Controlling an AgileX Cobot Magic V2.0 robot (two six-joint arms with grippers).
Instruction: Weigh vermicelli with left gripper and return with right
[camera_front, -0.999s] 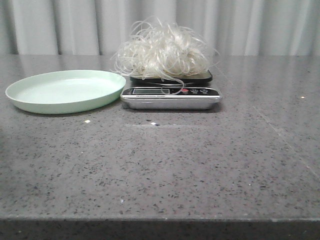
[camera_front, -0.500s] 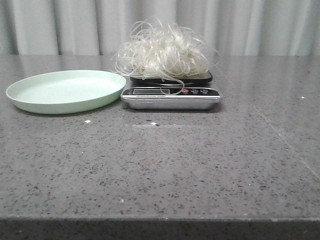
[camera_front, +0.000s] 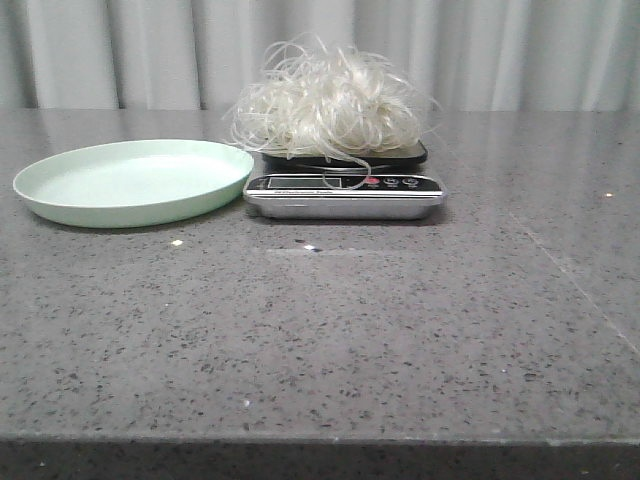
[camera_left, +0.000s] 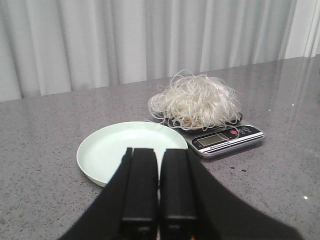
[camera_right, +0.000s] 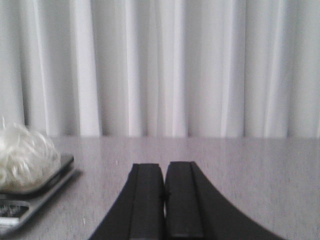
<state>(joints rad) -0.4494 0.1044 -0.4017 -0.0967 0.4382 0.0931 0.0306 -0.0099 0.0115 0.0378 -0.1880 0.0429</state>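
The vermicelli (camera_front: 325, 100), a fluffy whitish nest of glossy strands, rests on the black platform of a silver kitchen scale (camera_front: 343, 192) at the middle back of the table. It also shows in the left wrist view (camera_left: 195, 101) and at the edge of the right wrist view (camera_right: 22, 155). The pale green plate (camera_front: 130, 182) lies empty just left of the scale. My left gripper (camera_left: 159, 152) is shut and empty, held back from the plate. My right gripper (camera_right: 164, 167) is shut and empty, off to the right of the scale. Neither gripper shows in the front view.
The grey speckled stone table (camera_front: 330, 340) runs to a front edge near the camera. A pale pleated curtain (camera_front: 500, 50) hangs behind the table. A few small white crumbs (camera_front: 176, 242) lie in front of the plate and scale.
The front view has shifted very slightly, so plate and scale sit a few pixels to the right. The vermicelli stays on the scale.
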